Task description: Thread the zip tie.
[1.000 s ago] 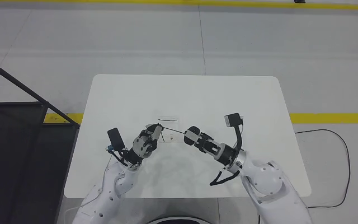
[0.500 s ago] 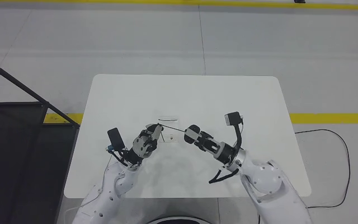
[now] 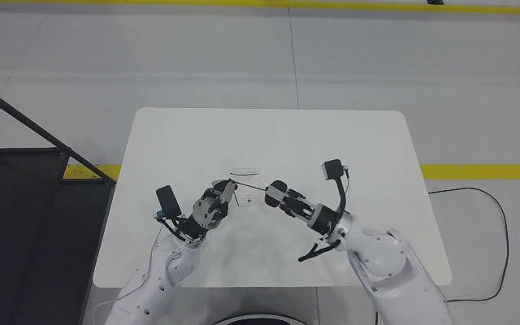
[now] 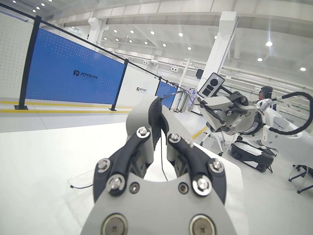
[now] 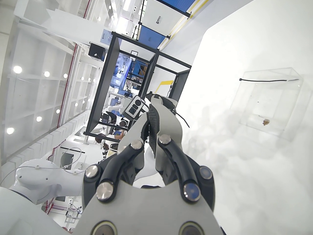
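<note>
A thin black zip tie hangs in the air between my two grippers over the front middle of the white table. My left gripper is shut on one part of it; in the left wrist view the strap runs up between the shut fingers and curls out toward my right gripper. My right gripper is shut on the other part, and a short black tail sticks out beside the left gripper's fingers. The two grippers face each other, a small gap apart.
A small clear box stands on the table just beyond the grippers, with a second black zip tie lying across its top. A black metal frame stands off the table's left side.
My right arm has edged slightly to the left, toward the left gripper. The left arm has stayed still.
</note>
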You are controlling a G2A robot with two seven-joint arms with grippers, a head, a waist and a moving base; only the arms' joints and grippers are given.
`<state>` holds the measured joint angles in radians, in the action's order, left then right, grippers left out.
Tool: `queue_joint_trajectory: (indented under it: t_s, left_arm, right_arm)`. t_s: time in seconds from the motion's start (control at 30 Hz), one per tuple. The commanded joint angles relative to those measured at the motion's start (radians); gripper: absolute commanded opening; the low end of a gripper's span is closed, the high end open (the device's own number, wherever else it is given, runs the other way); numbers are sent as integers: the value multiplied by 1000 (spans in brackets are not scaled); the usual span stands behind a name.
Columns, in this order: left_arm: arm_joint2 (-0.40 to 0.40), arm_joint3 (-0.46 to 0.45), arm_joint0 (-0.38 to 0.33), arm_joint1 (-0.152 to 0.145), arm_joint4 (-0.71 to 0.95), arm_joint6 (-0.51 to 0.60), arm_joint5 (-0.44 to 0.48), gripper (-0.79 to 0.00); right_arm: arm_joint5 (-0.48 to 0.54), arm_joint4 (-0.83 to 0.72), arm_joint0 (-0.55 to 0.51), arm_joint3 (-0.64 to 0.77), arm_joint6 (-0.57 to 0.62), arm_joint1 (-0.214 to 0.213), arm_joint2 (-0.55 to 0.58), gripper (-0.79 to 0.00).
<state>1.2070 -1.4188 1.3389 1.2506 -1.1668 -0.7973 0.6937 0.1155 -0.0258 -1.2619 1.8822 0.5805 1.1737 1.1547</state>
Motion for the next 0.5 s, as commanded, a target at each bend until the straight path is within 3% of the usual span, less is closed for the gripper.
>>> queue_joint_trajectory:
  t_s: [0.0,0.47]
  left_arm:
    - [0,0,0,0,0,0,0,-785]
    - [0,0,0,0,0,0,0,-785]
  right_arm:
    - [-16,10,3,2,-4,1,-3,-785]
    - [-101,77,1,24,-48,5,-23,-785]
